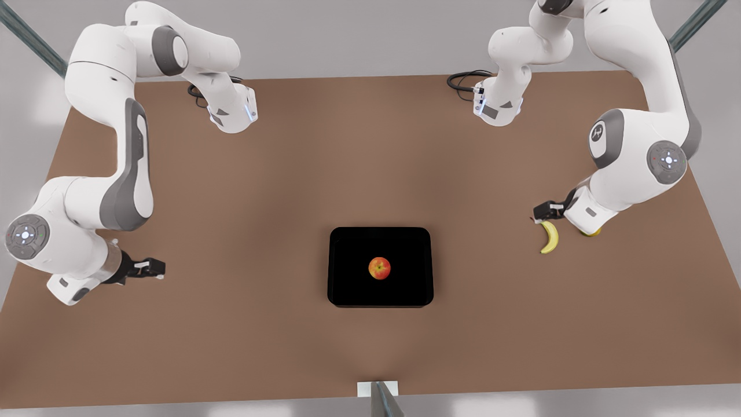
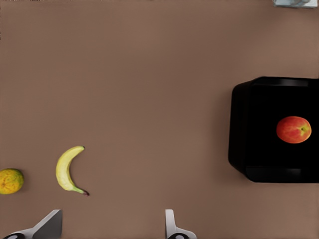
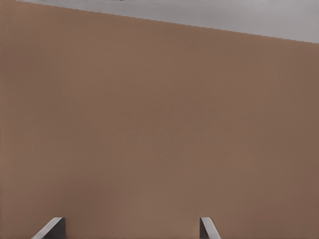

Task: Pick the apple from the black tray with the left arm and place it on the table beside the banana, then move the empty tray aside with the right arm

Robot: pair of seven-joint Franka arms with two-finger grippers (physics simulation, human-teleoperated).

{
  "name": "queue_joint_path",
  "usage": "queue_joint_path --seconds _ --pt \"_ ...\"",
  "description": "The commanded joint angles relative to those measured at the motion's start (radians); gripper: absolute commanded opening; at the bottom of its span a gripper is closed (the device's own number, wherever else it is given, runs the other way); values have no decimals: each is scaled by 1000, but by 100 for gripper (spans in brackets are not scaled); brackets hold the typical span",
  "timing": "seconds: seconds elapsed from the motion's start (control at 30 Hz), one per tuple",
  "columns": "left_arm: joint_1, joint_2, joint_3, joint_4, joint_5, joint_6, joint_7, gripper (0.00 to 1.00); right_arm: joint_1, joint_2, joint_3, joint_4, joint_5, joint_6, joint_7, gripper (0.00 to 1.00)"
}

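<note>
The red apple [image 1: 379,268] [image 2: 293,129] lies near the middle of the glossy black tray [image 1: 347,289] [image 2: 249,124], which sits on the brown table [image 1: 260,191]. The yellow banana [image 1: 550,237] [image 2: 65,169] lies on the table at the front view's right. My left gripper [image 1: 547,211] [image 2: 109,229] hangs open just above the banana's stem end, holding nothing. At the front view's left my right gripper [image 1: 149,268] [image 3: 129,230] waits open over bare table, well away from the tray.
A yellow-orange citrus fruit [image 1: 590,233] [image 2: 10,180] lies beside the banana, partly under the left arm's wrist. Black cables [image 1: 466,80] lie at the table's far edge. A small white bracket [image 1: 377,389] sits at the near edge.
</note>
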State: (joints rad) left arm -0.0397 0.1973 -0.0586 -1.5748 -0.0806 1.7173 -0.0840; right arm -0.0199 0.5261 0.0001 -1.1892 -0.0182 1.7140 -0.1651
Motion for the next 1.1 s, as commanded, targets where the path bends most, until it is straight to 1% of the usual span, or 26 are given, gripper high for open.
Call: queue_joint_path --seconds 0.0,0.1,0.17,0.23,0.3,0.33,0.37,0.4,0.47,0.53,0.63,0.8,0.83,0.93,1.0,1.07 --pt "-3 -1 -3 -2 2 45 -57 100 11 6 0 2 0 42 -103 100" --pt "3 -1 -1 25 -5 45 -66 100 14 6 0 2 0 42 -82 100" --pt "-11 34 -9 30 -10 56 -59 100 14 6 0 2 0 42 -82 100" --pt "-91 44 -10 38 -16 57 -72 100 14 8 0 2 0 42 -82 100" --pt "-219 174 -13 200 -1 79 -279 100 14 8 0 2 -2 42 -82 100" --pt "-289 206 -13 226 1 84 -378 100 14 8 0 2 -2 42 -82 100" --pt "-327 254 -13 265 -1 99 -450 100 14 9 0 2 -2 42 -82 100" --pt "-374 298 -13 291 1 133 -522 100 14 9 0 2 -2 42 -80 100" --pt "-477 402 -13 343 87 174 -681 100 14 11 0 2 -2 44 -80 100" --pt "-539 470 -12 351 105 238 -789 100 14 11 0 2 -2 44 -80 100" --pt "-608 554 -12 352 203 346 -941 100 14 11 0 2 -2 44 -80 100" --pt "-614 608 -10 337 206 392 -961 100 14 12 0 3 -2 44 -82 100" --pt "-612 623 -9 323 209 447 -961 100 14 12 0 2 -2 44 -82 100" --pt "-611 651 -6 334 226 469 -915 100 14 12 0 2 -3 44 -82 100" --pt "-612 686 -4 340 234 542 -924 100 14 12 0 2 -3 44 -82 100" --pt "-621 694 -4 354 237 544 -924 100 14 12 0 3 -3 44 -82 100"
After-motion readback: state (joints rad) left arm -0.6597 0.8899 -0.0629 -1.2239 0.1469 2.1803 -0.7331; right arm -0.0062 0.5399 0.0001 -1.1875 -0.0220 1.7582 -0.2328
